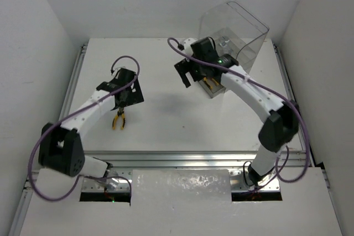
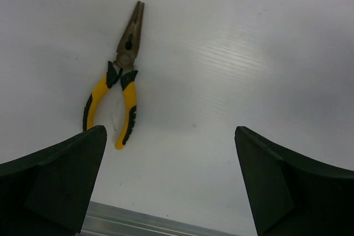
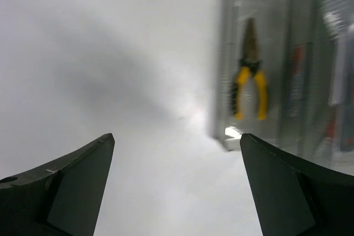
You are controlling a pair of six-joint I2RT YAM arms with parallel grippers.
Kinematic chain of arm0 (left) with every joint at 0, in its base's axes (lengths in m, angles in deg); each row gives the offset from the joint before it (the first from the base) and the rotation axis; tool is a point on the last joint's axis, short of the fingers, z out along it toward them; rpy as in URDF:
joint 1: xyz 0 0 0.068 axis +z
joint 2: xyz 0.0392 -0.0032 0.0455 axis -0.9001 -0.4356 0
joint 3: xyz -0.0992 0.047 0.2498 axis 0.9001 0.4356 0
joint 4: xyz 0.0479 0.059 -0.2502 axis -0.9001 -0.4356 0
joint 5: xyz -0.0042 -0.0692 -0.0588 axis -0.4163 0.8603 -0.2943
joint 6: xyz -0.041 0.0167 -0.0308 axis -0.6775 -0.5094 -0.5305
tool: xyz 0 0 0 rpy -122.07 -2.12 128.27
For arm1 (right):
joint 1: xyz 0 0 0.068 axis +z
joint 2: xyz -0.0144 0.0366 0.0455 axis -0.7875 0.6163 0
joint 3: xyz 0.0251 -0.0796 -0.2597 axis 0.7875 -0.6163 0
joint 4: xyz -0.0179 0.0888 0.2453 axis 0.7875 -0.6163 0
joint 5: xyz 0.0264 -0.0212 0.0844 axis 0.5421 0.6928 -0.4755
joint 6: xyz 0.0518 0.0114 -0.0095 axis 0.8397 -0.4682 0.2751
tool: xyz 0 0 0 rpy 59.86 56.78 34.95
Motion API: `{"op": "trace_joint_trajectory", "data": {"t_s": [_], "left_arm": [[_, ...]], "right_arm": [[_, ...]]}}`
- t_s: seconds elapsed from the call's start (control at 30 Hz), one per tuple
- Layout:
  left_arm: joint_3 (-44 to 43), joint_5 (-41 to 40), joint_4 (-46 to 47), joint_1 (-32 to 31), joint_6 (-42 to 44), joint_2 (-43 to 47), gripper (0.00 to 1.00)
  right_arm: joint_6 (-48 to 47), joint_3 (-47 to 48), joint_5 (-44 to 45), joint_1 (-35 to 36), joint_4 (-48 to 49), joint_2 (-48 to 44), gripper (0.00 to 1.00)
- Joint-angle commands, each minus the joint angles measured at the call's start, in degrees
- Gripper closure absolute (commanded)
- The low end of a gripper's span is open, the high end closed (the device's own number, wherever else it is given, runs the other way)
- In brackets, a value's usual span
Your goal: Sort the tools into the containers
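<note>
- From above, the loose pliers (image 1: 119,120) lay on the surface (image 1: 166,114) near my left jaws.
- Left wrist: my left jaws were spread, empty; next, I judged, lowering onto them.
- Right wrist: my right jaws were spread, empty; the second pliers (image 3: 250,75) lay in a tray (image 3: 227,70).

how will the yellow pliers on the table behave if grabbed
Probably rigid steel, but the pliers hinge at a pivot, so their splayed handles may close when squeezed. Lying flat on the smooth table, they should slide, not roll.
</note>
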Motion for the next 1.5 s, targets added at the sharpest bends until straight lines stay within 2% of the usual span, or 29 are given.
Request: {"op": "trace_joint_trajectory", "data": {"t_s": [0.0, 0.1, 0.17, 0.2, 0.27, 0.33, 0.5, 0.53, 0.67, 0.73, 0.83, 0.87, 0.9, 0.93, 1.0, 1.03, 1.07, 1.23, 1.47], "left_arm": [[-4.71, 2.29, -2.09, 4.65, 2.91, -6.51, 0.00], [-5.76, 7.65, 0.37, 10.54, 5.19, -13.28, 0.00], [-8.90, 9.94, -0.67, 13.26, 7.82, -20.29, 0.07], [-10.14, 10.21, -1.29, 13.45, 8.18, -22.60, 0.11], [-12.61, 10.39, -2.09, 13.54, 8.71, -26.99, 0.11], [-13.23, 10.65, -1.91, 14.32, 8.45, -29.03, 0.11], [-11.13, 11.63, -0.33, 16.18, 8.01, -30.70, 0.22], [-10.78, 12.23, -0.15, 16.61, 8.53, -31.40, 0.25], [-10.16, 14.08, 0.81, 17.14, 9.06, -33.51, 0.48], [-10.16, 13.73, 0.46, 17.58, 9.06, -35.35, 0.53], [-9.72, 13.99, 0.81, 17.76, 9.15, -36.85, 0.54], [-9.63, 14.69, 0.90, 17.76, 9.15, -37.12, 0.62], [-9.28, 16.35, 1.16, 17.76, 9.41, -37.38, 0.65], [-9.19, 16.97, 1.60, 17.76, 9.68, -37.73, 0.74], [-8.84, 18.21, 2.04, 17.58, 9.94, -37.74, 0.82], [-8.67, 18.65, 2.31, 17.50, 10.12, -37.65, 0.94], [-8.58, 19.17, 2.39, 17.32, 10.12, -37.56, 1.00], [-7.52, 19.27, 3.80, 15.83, 8.98, -34.23, 1.00], [-2.52, 22.34, 9.06, 12.84, 4.06, -24.83, 1.00]], "right_arm": [[8.50, -12.92, -18.35, -0.38, 3.73, -8.93, 0.04], [10.61, -22.52, -23.37, -0.38, 10.14, -14.13, 0.01], [11.32, -26.50, -25.91, -0.30, 12.25, -16.25, 0.01], [12.20, -29.82, -26.71, -0.38, 14.35, -18.35, 0.01], [12.64, -32.48, -28.73, -0.21, 15.95, -20.03, 0.01], [13.08, -34.33, -29.53, -0.21, 16.66, -22.06, 0.01], [13.96, -36.53, -31.11, -0.30, 17.89, -25.48, 0.01], [14.05, -36.88, -31.38, -0.21, 18.06, -26.45, 0.01], [14.49, -38.02, -31.90, -0.29, 18.68, -28.21, 0.01], [14.75, -38.64, -32.96, -0.30, 19.38, -29.09, 0.01], [14.93, -39.17, -34.01, -0.30, 19.91, -29.97, 0.02], [15.19, -39.69, -34.54, -0.21, 20.17, -30.76, 0.01], [15.28, -40.05, -35.06, -0.29, 21.13, -31.11, 0.01], [15.46, -40.83, -36.38, -0.30, 21.75, -31.46, 0.01], [15.81, -41.45, -37.79, -0.29, 22.90, -32.08, 0.01], [16.16, -42.24, -38.75, -0.21, 23.25, -32.17, 0.01], [16.51, -42.59, -39.02, -0.29, 24.12, -32.17, 0.01], [18.70, -46.01, -41.48, -0.21, 27.99, -30.59, 0.01], [26.87, -52.17, -50.87, -0.12, 46.70, -23.22, 0.03]]}}
